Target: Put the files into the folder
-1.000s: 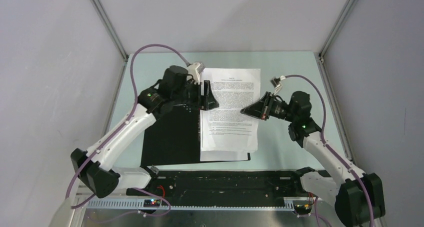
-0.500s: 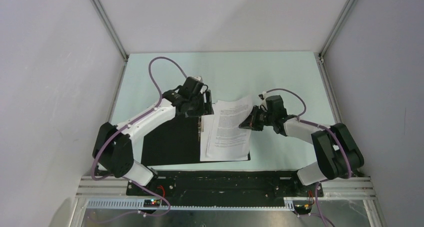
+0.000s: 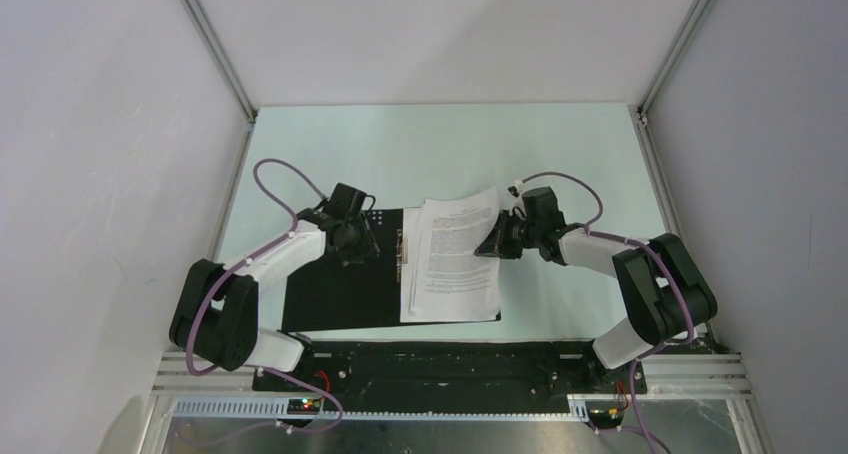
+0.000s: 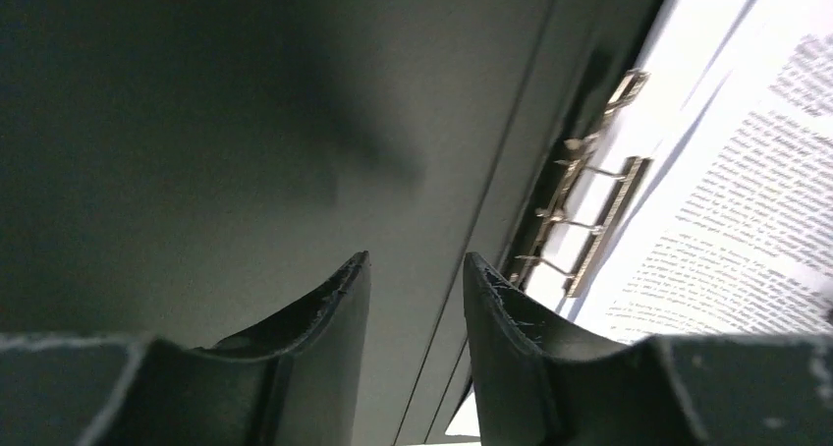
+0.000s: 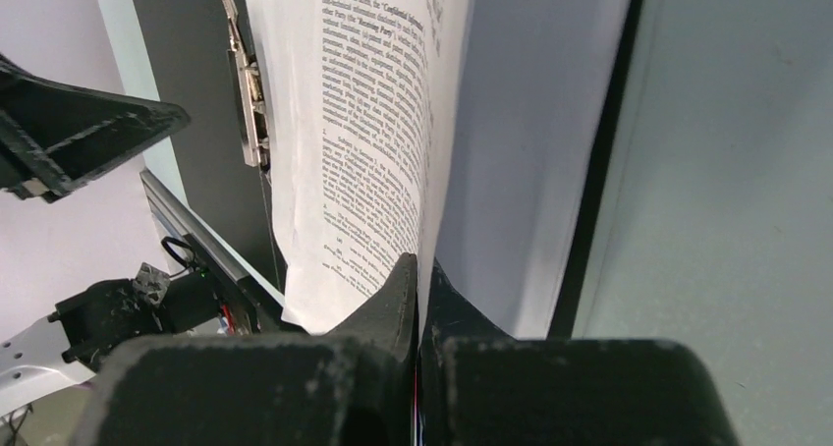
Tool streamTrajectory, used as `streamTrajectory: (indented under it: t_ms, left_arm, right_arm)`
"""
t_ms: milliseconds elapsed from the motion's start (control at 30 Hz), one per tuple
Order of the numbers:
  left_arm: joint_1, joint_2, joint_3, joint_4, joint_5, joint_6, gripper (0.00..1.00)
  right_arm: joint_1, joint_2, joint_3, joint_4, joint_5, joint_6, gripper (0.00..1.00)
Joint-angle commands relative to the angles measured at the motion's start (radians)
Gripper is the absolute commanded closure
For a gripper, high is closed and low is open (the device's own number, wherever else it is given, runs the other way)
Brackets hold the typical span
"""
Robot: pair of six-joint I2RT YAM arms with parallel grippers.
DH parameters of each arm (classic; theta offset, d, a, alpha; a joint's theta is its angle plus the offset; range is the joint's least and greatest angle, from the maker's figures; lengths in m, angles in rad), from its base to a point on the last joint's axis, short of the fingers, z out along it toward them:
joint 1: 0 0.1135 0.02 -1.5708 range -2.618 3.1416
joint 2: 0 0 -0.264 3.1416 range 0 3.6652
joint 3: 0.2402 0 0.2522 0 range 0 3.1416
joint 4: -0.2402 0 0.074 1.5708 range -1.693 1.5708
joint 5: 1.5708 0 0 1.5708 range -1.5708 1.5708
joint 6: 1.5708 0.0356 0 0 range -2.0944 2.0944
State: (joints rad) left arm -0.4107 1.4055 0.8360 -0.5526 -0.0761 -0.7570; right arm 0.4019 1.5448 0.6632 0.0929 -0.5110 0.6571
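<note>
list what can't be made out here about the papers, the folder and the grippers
- Printed sheets: the wording is too small from the top camera and blurred in the left wrist view.
- Sheet count in the right gripper: the edges merge in its wrist view.
- Folder: the right half is covered by the sheets from above, and the outer face is underneath.
- Left gripper: open, but contact with the folder is unclear, dark on black from above.

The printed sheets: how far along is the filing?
Done: the folder lies open, with a blank sheet on its right half. In hand: the right gripper pinches the printed sheets by the right edge, raised above that sheet; the left gripper hovers open over the left half. Left: lay them flat.
</note>
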Motion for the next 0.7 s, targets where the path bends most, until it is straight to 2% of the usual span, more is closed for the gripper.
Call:
streamTrajectory:
  t_ms: [0, 267, 600, 667]
  left_arm:
    - [0.028, -0.034, -0.08, 0.08, 0.04, -0.067, 0.58]
    - [0.074, -0.004, -0.185, 0.173, 0.123, -0.144, 0.62]
    - [0.082, 0.006, -0.194, 0.182, 0.14, -0.14, 0.62]
    - [0.082, 0.006, -0.193, 0.182, 0.14, -0.139, 0.62]
  right_arm:
    - [0.032, 0.025, 0.075, -0.03, 0.011, -0.064, 1.0]
    - [0.057, 0.054, 0.117, -0.062, 0.023, -0.092, 1.0]
    - [0.09, 0.078, 0.155, -0.079, 0.057, -0.088, 1.0]
    - [0.102, 0.081, 0.165, -0.086, 0.079, -0.087, 0.94]
